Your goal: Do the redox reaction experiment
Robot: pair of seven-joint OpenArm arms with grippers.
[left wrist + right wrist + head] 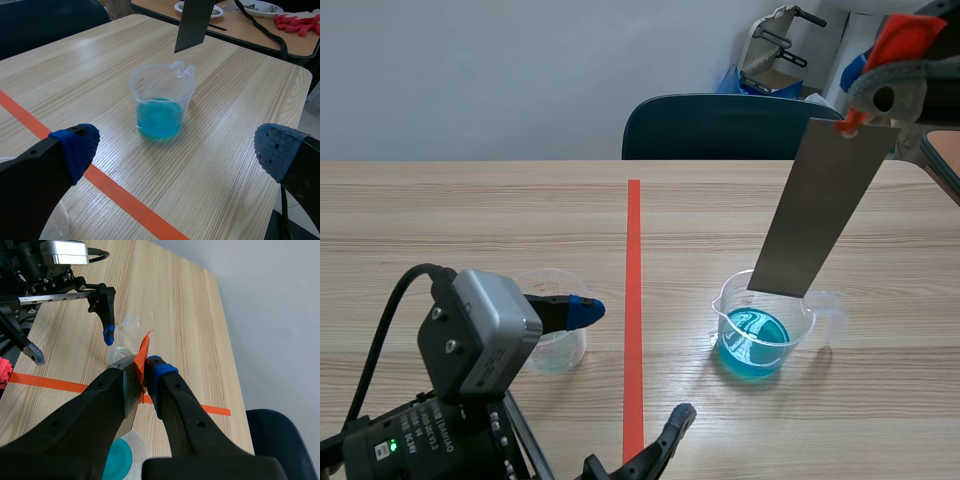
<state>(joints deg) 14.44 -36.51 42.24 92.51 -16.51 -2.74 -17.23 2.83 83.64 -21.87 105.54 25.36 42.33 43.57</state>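
Right claw (142, 365) clenched on strip (815, 210) by its orange tab (144, 347), so the metal hangs straight down w/ lower edge just above beaker (765, 325) of blue liquid (753, 340). Not dipped yet, I'd say. Gripping at the top keeps me clear of the soln. Left claw (177, 147) released, spread wide by clear cup (555, 340), well apart from beaker, prob. just to stay out of the way.

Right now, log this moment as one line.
right claw: shut on metal strip | strip: above blue-liquid beaker, undipped | left claw: open, by clear beaker
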